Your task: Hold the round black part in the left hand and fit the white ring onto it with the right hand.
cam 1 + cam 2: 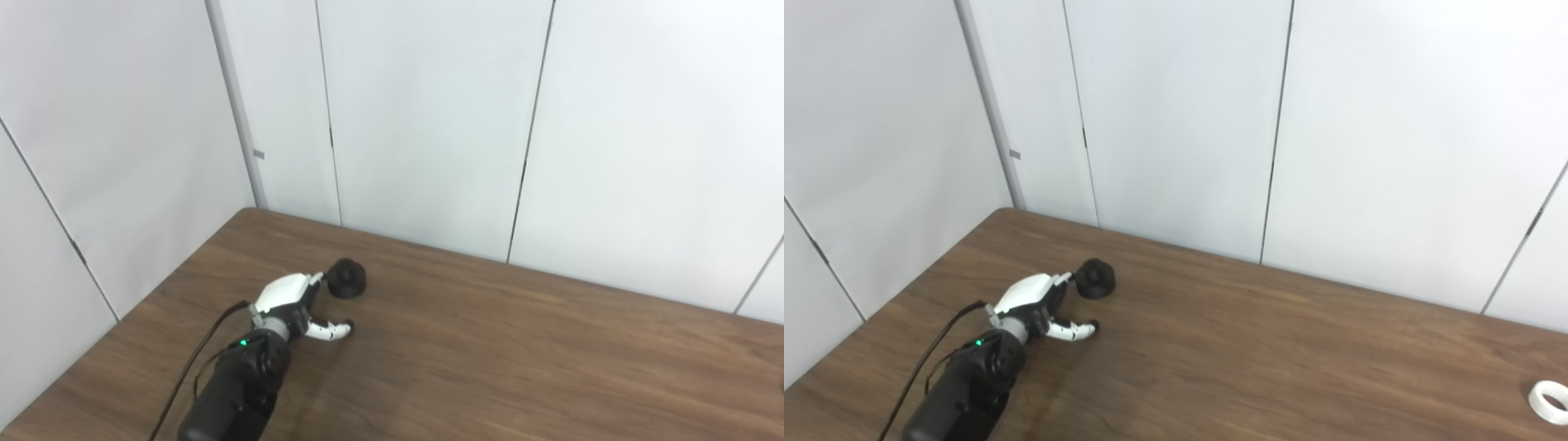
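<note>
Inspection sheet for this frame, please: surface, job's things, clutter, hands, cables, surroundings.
Surface: brown wood-grain table.
Job's things: round black part on the table left of centre; white ring lying far off near the right edge, seen only in the right eye view.
Clutter: nothing seen.
Hands: left hand open beside the black part, fingers close to it, grasp not closed; right hand not in view.
Cables: black cable along the left arm.
Surroundings: white wall panels behind the table.
</note>
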Robot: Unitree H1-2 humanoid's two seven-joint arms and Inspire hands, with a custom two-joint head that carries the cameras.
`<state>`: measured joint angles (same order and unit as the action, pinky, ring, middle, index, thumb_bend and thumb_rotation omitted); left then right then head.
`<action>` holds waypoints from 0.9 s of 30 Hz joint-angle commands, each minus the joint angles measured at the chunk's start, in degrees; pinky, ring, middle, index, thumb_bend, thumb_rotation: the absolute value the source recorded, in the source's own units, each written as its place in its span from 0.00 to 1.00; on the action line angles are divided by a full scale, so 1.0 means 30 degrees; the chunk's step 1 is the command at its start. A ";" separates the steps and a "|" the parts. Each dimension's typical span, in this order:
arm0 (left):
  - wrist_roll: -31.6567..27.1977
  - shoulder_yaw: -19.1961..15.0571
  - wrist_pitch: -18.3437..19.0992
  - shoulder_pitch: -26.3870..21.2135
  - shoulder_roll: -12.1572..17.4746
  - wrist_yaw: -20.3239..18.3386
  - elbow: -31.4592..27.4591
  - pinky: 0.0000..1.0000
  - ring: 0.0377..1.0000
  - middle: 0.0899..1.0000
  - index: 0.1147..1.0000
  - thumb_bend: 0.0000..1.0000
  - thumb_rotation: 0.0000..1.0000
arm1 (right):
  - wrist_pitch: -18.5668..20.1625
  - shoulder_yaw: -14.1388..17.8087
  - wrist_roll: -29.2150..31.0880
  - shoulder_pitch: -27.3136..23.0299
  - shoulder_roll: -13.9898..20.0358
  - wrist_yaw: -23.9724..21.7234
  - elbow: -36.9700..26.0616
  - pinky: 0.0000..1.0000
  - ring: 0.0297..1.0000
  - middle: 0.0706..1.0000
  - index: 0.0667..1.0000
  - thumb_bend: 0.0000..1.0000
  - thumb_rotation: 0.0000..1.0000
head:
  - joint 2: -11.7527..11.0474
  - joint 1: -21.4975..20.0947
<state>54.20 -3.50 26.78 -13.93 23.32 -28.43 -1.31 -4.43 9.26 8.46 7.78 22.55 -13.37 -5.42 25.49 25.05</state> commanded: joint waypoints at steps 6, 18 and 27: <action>0.1591 -0.0715 0.0045 -0.0001 -0.0135 -0.1682 -0.1151 1.00 1.00 1.00 0.98 1.00 0.37 | 0.0122 -0.0066 -0.0358 -0.0256 0.0081 0.0145 0.0289 0.92 0.95 0.94 0.91 0.72 0.77 | -0.0121 0.0028; 0.3238 -0.2271 0.0044 -0.0518 -0.1345 0.0025 0.0006 1.00 1.00 1.00 0.95 1.00 0.39 | 0.0240 -0.0076 -0.0399 -0.0334 -0.0044 0.0197 0.0318 0.93 0.95 0.94 0.91 0.71 0.78 | -0.0233 0.0008; 0.2525 -0.3019 0.0046 -0.1469 -0.1413 0.4168 0.4059 1.00 1.00 1.00 1.00 1.00 0.43 | 0.0336 -0.0054 -0.0278 -0.0286 -0.0031 0.0148 0.0316 0.94 0.96 0.95 0.91 0.71 0.77 | -0.0236 -0.0026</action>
<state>61.96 -11.58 26.34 -17.10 17.97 -17.08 9.85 -4.53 9.03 7.85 7.11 22.09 -13.18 -4.86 24.70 25.05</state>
